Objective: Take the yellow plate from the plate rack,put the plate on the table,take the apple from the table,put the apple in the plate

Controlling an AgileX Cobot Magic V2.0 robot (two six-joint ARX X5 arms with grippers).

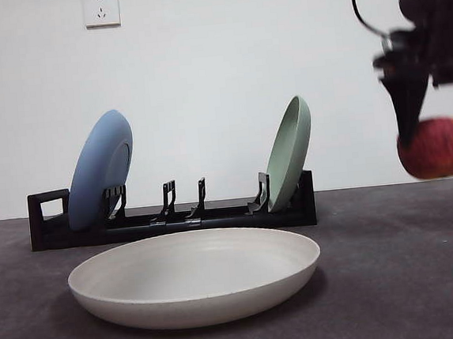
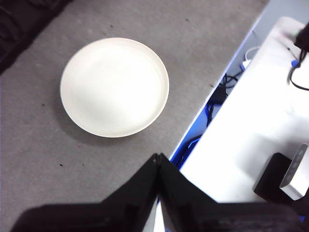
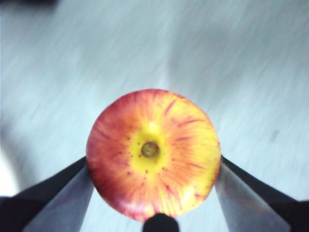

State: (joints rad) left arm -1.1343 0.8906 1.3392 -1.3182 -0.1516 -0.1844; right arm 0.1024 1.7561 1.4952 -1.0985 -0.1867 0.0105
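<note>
The yellow plate [image 1: 195,277] [image 2: 114,86], cream and shallow, lies flat on the dark grey table [image 1: 403,281] in front of the plate rack [image 1: 172,214]. High at the right of the front view, the red apple [image 1: 436,148] [image 3: 153,153] hangs well above the table, with my right gripper [image 1: 437,131] [image 3: 153,171] shut on its sides. The apple is to the right of the plate and higher than it. My left gripper [image 2: 158,159] is shut with nothing in it, raised beside the table edge, the plate beyond its tips.
A blue plate [image 1: 99,169] stands at the rack's left end and a pale green plate [image 1: 290,153] at its right end. The rack's loop handle [image 1: 49,207] is at the far left. A white bench [image 2: 260,125] with cables lies beside the table.
</note>
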